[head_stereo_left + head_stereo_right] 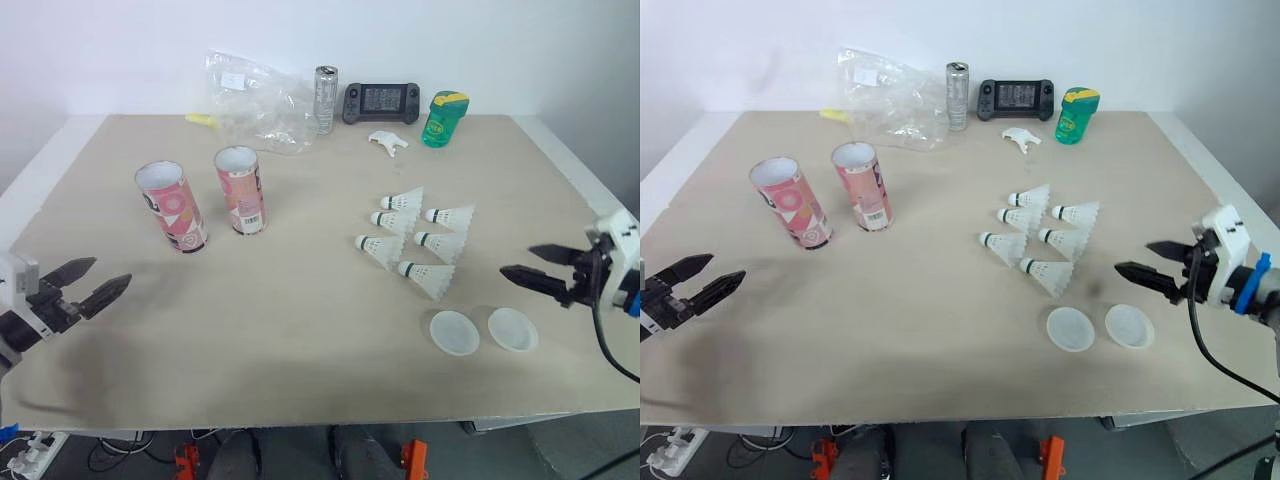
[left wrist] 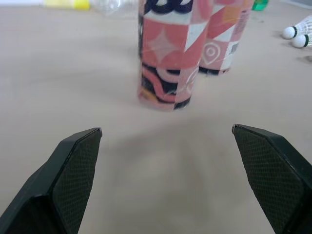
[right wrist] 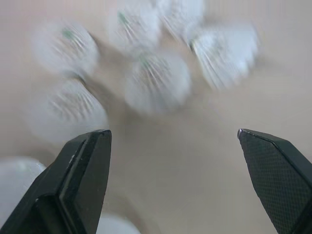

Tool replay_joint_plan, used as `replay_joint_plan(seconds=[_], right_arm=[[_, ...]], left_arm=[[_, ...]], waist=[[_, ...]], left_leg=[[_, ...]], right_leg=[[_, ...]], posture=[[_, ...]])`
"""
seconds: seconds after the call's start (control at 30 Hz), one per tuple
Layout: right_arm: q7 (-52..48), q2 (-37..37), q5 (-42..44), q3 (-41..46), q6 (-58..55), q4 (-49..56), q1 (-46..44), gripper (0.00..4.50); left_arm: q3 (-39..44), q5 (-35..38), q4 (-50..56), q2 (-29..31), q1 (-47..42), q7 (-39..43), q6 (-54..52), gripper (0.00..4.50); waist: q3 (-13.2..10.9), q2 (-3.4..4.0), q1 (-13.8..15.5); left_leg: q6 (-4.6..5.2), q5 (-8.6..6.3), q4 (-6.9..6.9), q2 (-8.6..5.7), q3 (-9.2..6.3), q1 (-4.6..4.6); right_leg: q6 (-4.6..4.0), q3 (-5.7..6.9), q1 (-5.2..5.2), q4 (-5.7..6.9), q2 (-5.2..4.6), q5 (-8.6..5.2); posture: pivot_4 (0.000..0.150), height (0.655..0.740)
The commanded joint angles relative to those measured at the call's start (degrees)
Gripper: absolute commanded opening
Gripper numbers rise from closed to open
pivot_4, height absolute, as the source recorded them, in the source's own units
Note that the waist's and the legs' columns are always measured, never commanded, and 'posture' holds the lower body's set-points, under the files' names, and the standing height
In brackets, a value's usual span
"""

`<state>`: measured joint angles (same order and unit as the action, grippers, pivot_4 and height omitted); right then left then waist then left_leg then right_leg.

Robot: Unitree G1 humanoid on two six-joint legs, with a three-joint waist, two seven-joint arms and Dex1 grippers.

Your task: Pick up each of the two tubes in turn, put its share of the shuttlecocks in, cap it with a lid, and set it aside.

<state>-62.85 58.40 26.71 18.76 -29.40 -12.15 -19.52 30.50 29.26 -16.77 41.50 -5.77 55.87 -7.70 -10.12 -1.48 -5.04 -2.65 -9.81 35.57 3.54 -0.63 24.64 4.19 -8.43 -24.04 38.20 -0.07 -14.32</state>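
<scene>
Nothing packed yet: left tube (image 1: 172,207) and right tube (image 1: 240,190) wait uncapped, well left of the shuttlecocks (image 1: 437,241).

Stand upright side by side on the desk (image 1: 300,320), long axes vertical, open mouths up. Six shuttlecocks flat on their sides, cork heads toward the tubes, skirts pointing away. Two lids (image 1: 454,332) just nearer than the shuttlecocks, unused. Left claw (image 1: 112,271) spread wide and empty, far left of the shuttlecocks; right claw (image 1: 516,260) likewise agape and empty, just right of them. Left to do, by the look of it: everything, meaning lifting, filling with three apiece, capping, setting aside.
</scene>
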Motion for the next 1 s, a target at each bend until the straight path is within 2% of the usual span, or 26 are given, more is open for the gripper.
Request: replay_joint_plan(seconds=[0.03, 0.2, 0.3, 0.47, 0.63, 0.83, 1.0], right_arm=[[0.72, -0.39, 3.32, -0.90, -2.04, 11.83, -3.25, 4.45], [3.38, -5.85, 9.24, -5.85, -7.62, 27.19, -4.74, 4.45], [5.67, -9.38, 11.29, -8.65, -9.83, 32.98, -4.78, 4.45], [9.11, -13.99, 11.34, -11.81, -10.20, 35.54, -3.31, 4.45], [12.20, -15.88, 13.16, -10.85, -11.36, 39.89, -1.01, 4.45], [16.41, -17.43, 15.85, -11.24, -13.63, 45.11, 0.02, 4.45], [18.73, -17.55, 16.93, -10.81, -14.72, 47.17, 0.76, 4.45]], left_arm=[[-3.11, -5.06, -6.04, -0.83, -3.88, -1.73, 8.07, 4.50], [-7.09, -5.87, -12.44, -3.68, -11.12, -0.95, 11.45, 4.50], [-8.76, -6.90, -17.52, -4.66, -15.72, -0.63, 14.05, 4.50], [-12.58, -12.01, -29.75, -4.68, -25.32, -1.67, 21.53, 4.50], [-16.02, -15.84, -42.21, -5.03, -36.17, -0.80, 26.26, 4.50], [-18.33, -18.74, -50.63, -7.08, -44.08, -0.63, 27.34, 4.50], [-18.66, -20.38, -54.55, -8.38, -47.39, -2.56, 27.11, 4.50]], waist=[[0.00, 0.05, 0.14], [0.12, -0.25, 0.63], [0.11, -0.25, 0.77], [0.13, -0.30, 1.02], [0.13, -0.30, 1.46], [0.13, -0.30, 1.87], [0.13, -0.30, 2.08]], left_leg=[[0.02, 0.02, 0.01, 0.00, -0.01, 0.01], [0.03, 0.03, -0.01, 0.01, -0.09, 0.06], [0.03, 0.03, 0.02, 0.01, -0.15, 0.16], [0.03, 0.03, 0.18, -0.08, -0.36, 0.41], [0.03, 0.03, 0.23, -0.11, -0.50, 0.49], [0.03, 0.03, 0.21, -0.11, -0.58, 0.51], [0.03, 0.03, 0.24, -0.11, -0.64, 0.53]], right_leg=[[-0.03, 0.00, -0.01, 0.02, 0.02, 0.02], [0.20, 0.00, 0.02, 0.01, 0.06, 0.09], [0.25, 0.01, -0.03, 0.01, 0.08, 0.13], [0.27, 0.04, -0.06, 0.00, 0.12, 0.15], [0.28, 0.13, -0.05, 0.01, 0.14, 0.16], [0.26, 0.17, -0.03, 0.03, 0.17, 0.16], [0.26, 0.19, -0.02, 0.04, 0.21, 0.16]], posture=[[0.150, 0.7400], [0.150, 0.7400], [0.150, 0.7400], [0.150, 0.7400], [0.150, 0.7400], [0.150, 0.7400], [0.150, 0.7400]])
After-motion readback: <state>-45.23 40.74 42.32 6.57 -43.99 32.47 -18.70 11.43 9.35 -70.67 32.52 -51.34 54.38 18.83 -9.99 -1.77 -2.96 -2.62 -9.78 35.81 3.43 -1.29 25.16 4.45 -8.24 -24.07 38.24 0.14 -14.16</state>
